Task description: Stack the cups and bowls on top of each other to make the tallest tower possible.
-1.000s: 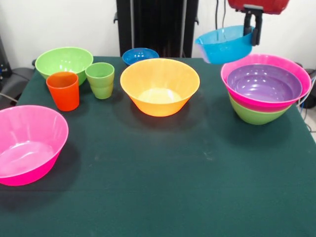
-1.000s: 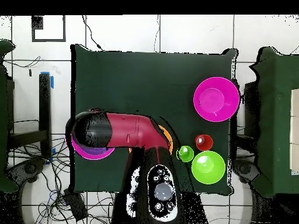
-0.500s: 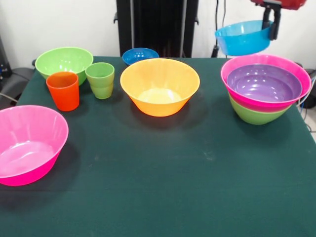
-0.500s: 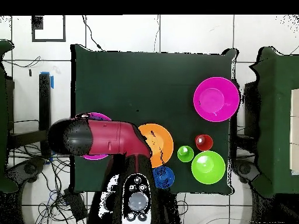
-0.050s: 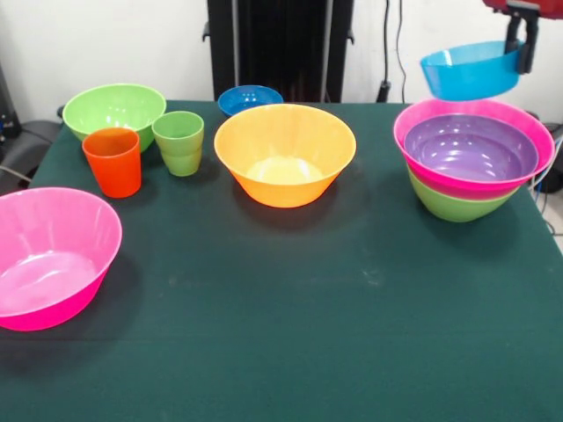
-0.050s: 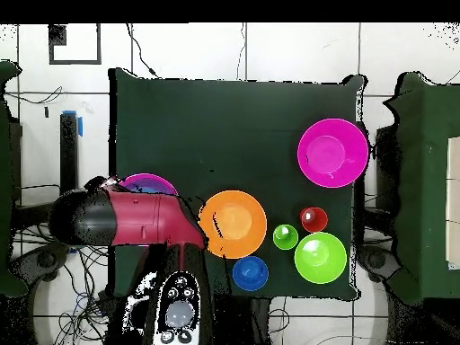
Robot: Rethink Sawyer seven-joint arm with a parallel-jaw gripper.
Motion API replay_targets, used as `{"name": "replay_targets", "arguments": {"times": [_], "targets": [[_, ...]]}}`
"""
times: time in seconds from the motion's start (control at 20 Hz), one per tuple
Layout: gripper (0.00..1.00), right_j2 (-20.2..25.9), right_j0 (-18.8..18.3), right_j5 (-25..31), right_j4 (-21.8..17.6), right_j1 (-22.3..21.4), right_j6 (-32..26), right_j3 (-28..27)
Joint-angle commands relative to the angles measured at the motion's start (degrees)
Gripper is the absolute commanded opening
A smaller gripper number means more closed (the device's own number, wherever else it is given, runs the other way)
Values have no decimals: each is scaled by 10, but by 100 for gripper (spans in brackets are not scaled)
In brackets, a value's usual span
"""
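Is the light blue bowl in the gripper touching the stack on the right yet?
Apart. The front view shows the light blue bowl hanging from the gripper above the tower.

Glossy smooth plastic bowls [image 5: 284, 154] and cups [image 5: 113, 161] sit on a matt green cloth table cover [image 5: 308, 316].

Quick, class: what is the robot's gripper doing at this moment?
Gripper: shut on the rim of a small glossy light blue plastic bowl, held in the air above the stacked bowls.
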Motion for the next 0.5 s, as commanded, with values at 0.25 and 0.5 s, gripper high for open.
{"name": "replay_targets", "arguments": {"times": [0.25,0.5], "targets": [[0,-3,25,-66,48,72,138,25],[0,-17,27,-79,44,85,116,28]]}}
